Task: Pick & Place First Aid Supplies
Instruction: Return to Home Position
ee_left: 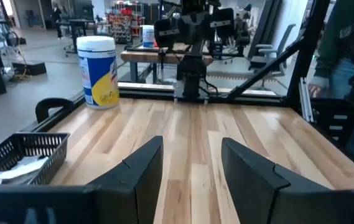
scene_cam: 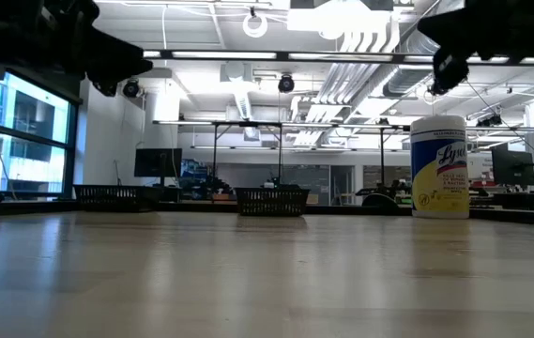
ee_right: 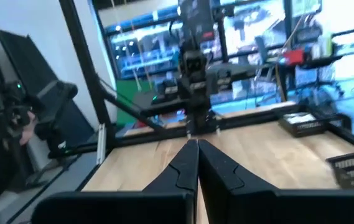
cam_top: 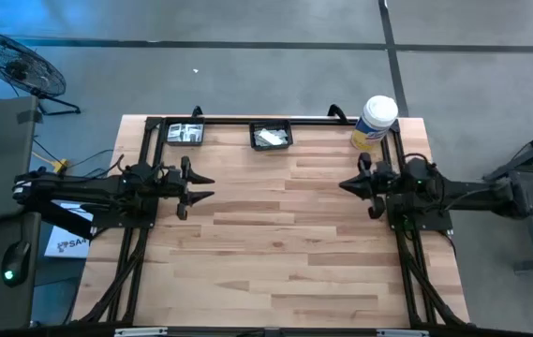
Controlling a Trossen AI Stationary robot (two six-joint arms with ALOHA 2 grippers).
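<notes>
- left black bin (cam_top: 167, 134), at the far edge of the tabletop (cam_top: 275, 243), left of centre: it holds some of the first aid supplies (cam_top: 187, 134), small flat packets lying loose in a shallow heap.
- how the packets should handle, as a judgement: they look very light, thin and limp, with slick wrappers. lying flat they offer little to grip, so a raised edge or corner seems the best place for a gentle pinch. they are unlikely to break, but could slip out or lift in twos.
- left tool (cam_top: 210, 186): it hovers over the left side of the tabletop, nearer the front than the left bin, pointing toward the centre. its two fingers are spread apart, with bare wood showing between them in the left wrist view. it holds nothing and touches nothing.
- middle black bin (cam_top: 253, 137), at the far edge near centre: more white packets lie inside. every packet in view lies in one of the two bins.
- right tool (cam_top: 346, 185): it hovers over the right side, facing the left tool and well apart from it. its fingers are pressed together tip to tip with nothing between them.
- white tub (cam_top: 375, 123) with a yellow label: it stands upright at the far right corner, beyond the right arm. it is not one of the supplies.
</notes>
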